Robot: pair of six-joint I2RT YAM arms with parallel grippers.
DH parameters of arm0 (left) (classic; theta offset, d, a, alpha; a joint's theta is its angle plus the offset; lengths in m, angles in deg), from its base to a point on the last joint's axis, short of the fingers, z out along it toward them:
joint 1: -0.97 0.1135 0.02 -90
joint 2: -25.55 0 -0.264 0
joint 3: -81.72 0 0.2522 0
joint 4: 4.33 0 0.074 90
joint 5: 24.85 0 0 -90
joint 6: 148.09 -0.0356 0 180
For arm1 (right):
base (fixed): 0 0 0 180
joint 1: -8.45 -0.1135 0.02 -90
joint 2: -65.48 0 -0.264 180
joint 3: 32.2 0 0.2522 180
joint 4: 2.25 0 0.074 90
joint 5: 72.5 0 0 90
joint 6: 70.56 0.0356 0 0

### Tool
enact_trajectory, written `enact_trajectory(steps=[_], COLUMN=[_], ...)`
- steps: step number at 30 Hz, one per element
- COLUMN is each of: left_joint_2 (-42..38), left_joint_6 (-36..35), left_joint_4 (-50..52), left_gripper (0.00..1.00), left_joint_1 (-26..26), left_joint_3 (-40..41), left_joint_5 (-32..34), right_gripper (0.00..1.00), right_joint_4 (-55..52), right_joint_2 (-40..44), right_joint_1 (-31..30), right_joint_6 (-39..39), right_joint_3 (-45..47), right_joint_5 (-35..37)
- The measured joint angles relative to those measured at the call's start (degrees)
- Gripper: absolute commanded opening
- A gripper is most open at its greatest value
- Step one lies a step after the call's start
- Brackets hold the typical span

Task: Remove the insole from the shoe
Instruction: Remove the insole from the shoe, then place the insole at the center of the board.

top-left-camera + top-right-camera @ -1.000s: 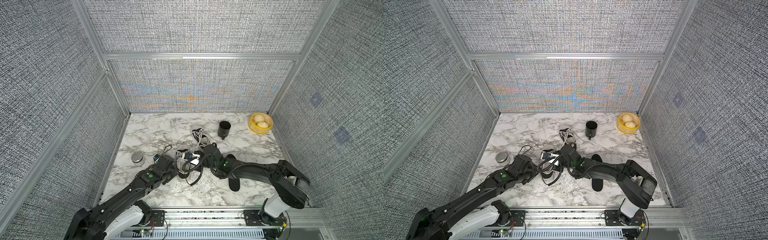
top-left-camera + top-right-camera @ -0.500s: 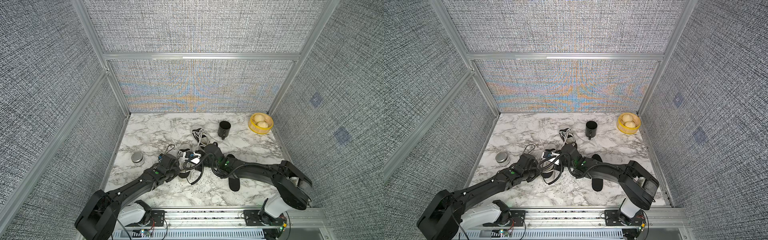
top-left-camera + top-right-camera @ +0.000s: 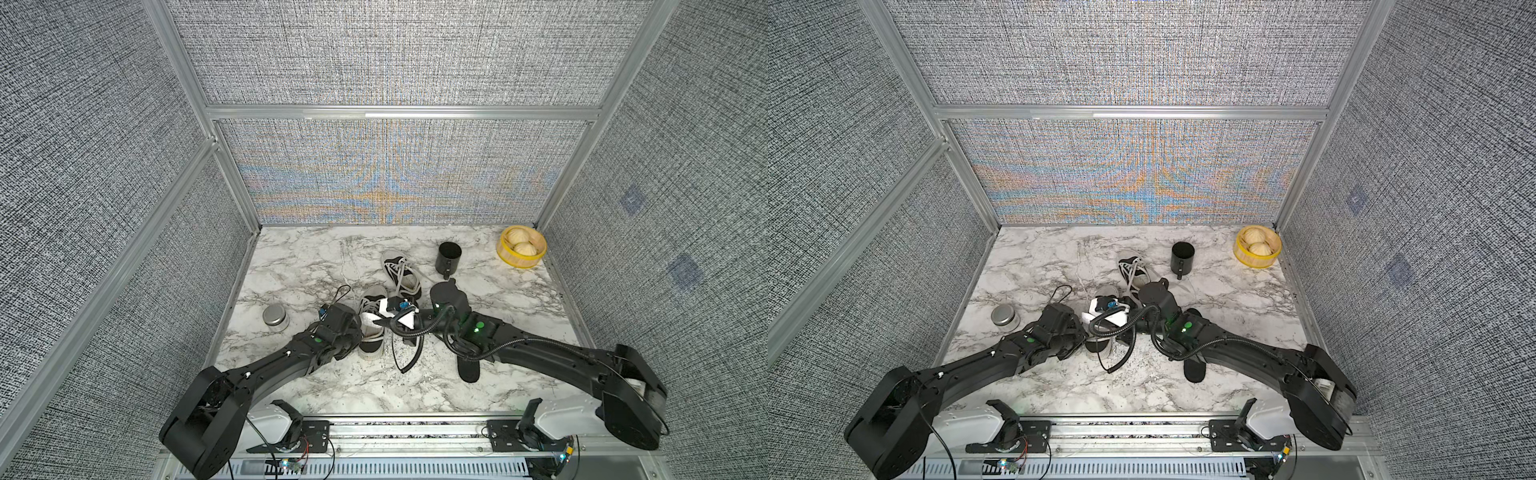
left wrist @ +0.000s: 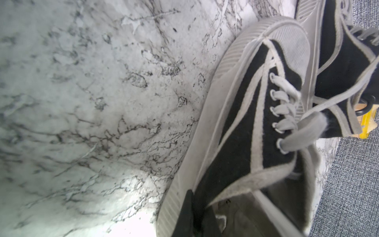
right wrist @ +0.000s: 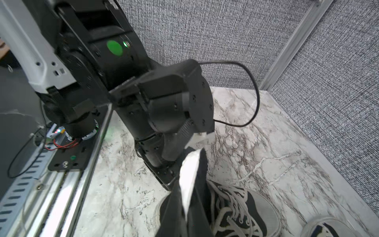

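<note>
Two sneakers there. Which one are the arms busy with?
The sneaker nearer the robot: the left gripper grips it, the right gripper pinches its insole. The other sneaker lies farther back, beside the black mug.

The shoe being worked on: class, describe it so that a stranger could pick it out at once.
On the marble table, two black-and-white sneakers lie near the middle. The shoe is the one nearer the table's front edge. Unlike the far sneaker beside the black mug, it has a white insole sticking up out of it.
</note>
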Motion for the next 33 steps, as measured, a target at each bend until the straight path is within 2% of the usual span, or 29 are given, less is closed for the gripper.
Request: enact_trajectory(steps=[5,12,17,24,28,33], left_joint_2=[0.57,3.15,5.73,6.71,6.51,6.64], left_joint_6=[0.66,1.07,0.31,-0.52,-0.52,-0.76], left_joint_4=[2.23,5.03,5.6,7.21,8.35,8.46], left_gripper=[0.0,0.0,0.0,0.0,0.0,0.0], left_joint_1=[0.46,2.08,2.82,2.93,2.95,3.02], left_joint_3=[-1.38,-4.48,-6.88,-9.25,-10.12,-10.38], left_joint_5=[1.03,3.76,4.2,4.85,4.87,4.85], right_gripper=[0.0,0.0,0.0,0.0,0.27,0.44], right_joint_4=[-4.15,-12.48,-14.82,-7.1,-7.08,-11.32], right_joint_2=[8.85,18.18,16.61,9.73,8.52,10.05], right_joint_1=[0.04,0.59,1.38,3.76,3.74,3.21], right_joint_6=[-0.22,-7.04,-10.25,-12.7,-12.57,-10.12], right_joint_3=[0.24,3.91,11.93,18.67,19.87,18.56], right_joint_5=[2.64,15.56,19.23,20.55,19.41,15.28])
